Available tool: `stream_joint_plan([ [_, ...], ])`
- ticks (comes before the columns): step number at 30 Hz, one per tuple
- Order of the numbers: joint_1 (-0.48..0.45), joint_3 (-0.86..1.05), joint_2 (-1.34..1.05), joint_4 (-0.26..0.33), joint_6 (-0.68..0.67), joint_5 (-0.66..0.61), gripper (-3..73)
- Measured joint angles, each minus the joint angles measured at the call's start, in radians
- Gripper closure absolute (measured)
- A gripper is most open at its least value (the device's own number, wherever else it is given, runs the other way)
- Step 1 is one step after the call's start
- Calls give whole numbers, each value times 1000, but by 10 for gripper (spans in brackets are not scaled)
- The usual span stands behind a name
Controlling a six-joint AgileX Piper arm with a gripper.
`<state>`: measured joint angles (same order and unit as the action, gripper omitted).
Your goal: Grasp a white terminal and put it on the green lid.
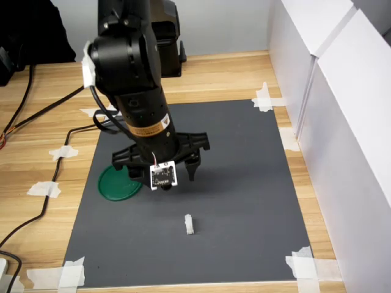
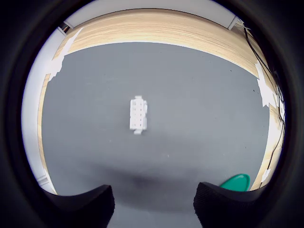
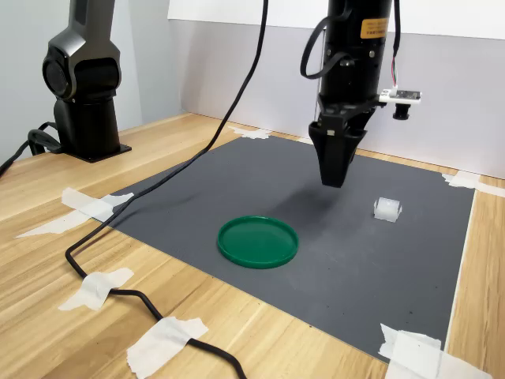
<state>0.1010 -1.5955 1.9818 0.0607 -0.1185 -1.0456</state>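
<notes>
Gripper: the gripper (image 1: pixel 164 163) is hanging above the dark mat, fingers pointing down, holding nothing; in the first exterior view and the wrist view the 2 fingers are standing apart, so it is released.
Gripper height: in the second exterior view the fingertips (image 3: pixel 334 175) are sitting clear of the mat, with a soft shadow beneath them.
White terminal: the white terminal (image 1: pixel 190 224) is lying loose on the mat, near the gripper but not under it; the wrist view is showing it ahead of the 2 fingers, apart from both.
Green lid: the green lid (image 3: pixel 258 241) is lying flat on the mat on the other side of the gripper from the white terminal, partly hidden behind the gripper in the first exterior view; nothing is resting on it.
Mat: the dark mat (image 1: pixel 244 183) is taped at its corners to the wooden counter (image 1: pixel 36 159).
Done so far: nothing, judging by the layout; the terminal is ungrasped and the lid is bare.
Left to do: moving over the terminal, descending, closing on it, carrying it across, and releasing it on the lid.
</notes>
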Motion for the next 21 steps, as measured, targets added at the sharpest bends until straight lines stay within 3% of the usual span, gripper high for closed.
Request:
stream_joint_plan([
  [21,0,-41,87,7,0,44,-17],
])
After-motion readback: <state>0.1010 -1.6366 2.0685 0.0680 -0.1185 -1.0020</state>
